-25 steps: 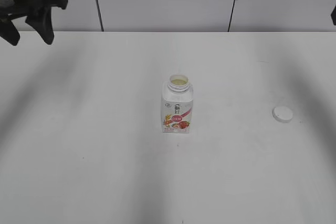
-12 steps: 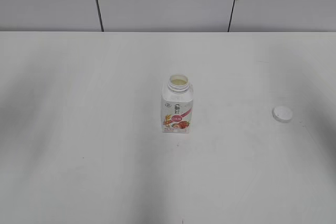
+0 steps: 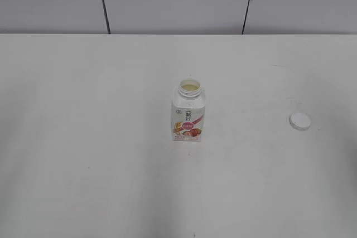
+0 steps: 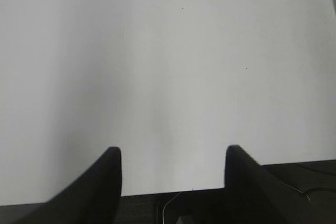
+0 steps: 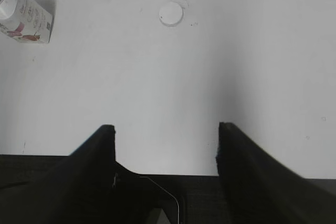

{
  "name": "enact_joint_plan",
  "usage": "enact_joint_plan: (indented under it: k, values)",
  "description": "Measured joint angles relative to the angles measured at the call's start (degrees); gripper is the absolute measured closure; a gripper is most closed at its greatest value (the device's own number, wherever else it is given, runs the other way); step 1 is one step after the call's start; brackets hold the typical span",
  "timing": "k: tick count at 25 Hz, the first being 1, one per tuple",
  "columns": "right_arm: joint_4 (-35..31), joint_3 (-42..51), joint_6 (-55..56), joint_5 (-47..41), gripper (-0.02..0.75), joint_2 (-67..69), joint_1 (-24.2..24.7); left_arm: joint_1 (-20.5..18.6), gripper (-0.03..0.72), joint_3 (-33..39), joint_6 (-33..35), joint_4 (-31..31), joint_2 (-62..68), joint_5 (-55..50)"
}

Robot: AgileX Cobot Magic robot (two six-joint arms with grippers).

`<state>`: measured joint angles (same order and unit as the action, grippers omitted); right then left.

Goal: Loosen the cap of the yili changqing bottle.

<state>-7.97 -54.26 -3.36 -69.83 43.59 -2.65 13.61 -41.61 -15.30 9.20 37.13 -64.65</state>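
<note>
Bottle (image 3: pixel 188 113) upright near the middle of the white table (image 3: pixel 83 137), mouth open, pale liquid visible inside the wide neck. Pink-red label with a strawberry picture facing the exterior camera. Cap (image 3: pixel 300 120) off the bottle, lying flat on the table well to the right, apart from everything else. Grey panelled wall (image 3: pixel 178 1) behind the table's far edge, split by two dark vertical seams.

No arm or gripper visible in the exterior view.

From the left wrist: left gripper (image 4: pixel 173 174) with fingers spread wide, nothing between them, only bare table ahead and the table's near edge just below the fingertips. Dark fingers (image 4: pixel 102 182) rising from the bottom of the view, well apart from each other. Neither bottle nor cap within this view.

From the right wrist: right gripper (image 5: pixel 166 148) likewise spread open and empty, positioned over the table's near edge. Cap (image 5: pixel 171 13) ahead of it, well beyond the fingertips, roughly in line with the gap between the fingers. Bottle (image 5: pixel 23 17) at the far upper left corner of this view, partly cut off by the picture's edge, well apart from the cap and from the gripper. Dark fingers (image 5: pixel 97 156) not touching anything.

Faint soft shadows on the table surface in all three views.
</note>
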Motion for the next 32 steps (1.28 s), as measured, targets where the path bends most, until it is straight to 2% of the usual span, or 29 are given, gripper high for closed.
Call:
enact_joint_plan:
  k: [8,14,20,24,29,32]
  values:
    - [0.22,9.15,-1.22,-0.14,0.256,-14.32,0.00,0.00,0.298,6.47,1.64,-0.33,-24.44,-1.04]
    - [0.22,11.70,-4.35,-0.17,0.256,-25.31,0.00,0.00,0.300,8.40,2.24,-0.75,-34.93,-1.60]
    - [0.29,13.88,-6.45,-0.17,0.256,-36.21,0.00,0.00,0.300,9.36,3.98,-1.35,-37.47,-1.67]
    - [0.41,17.37,-6.52,-0.31,0.256,-43.01,0.00,0.00,0.300,10.82,5.85,-2.38,-37.51,2.16]
    - [0.41,22.31,-6.67,-0.37,0.256,-44.03,0.00,0.00,0.301,11.85,8.82,-4.71,-37.53,3.83]
    - [0.72,23.45,-6.67,3.19,0.256,-44.03,0.00,0.04,0.301,11.92,8.97,-4.90,-37.53,3.83]
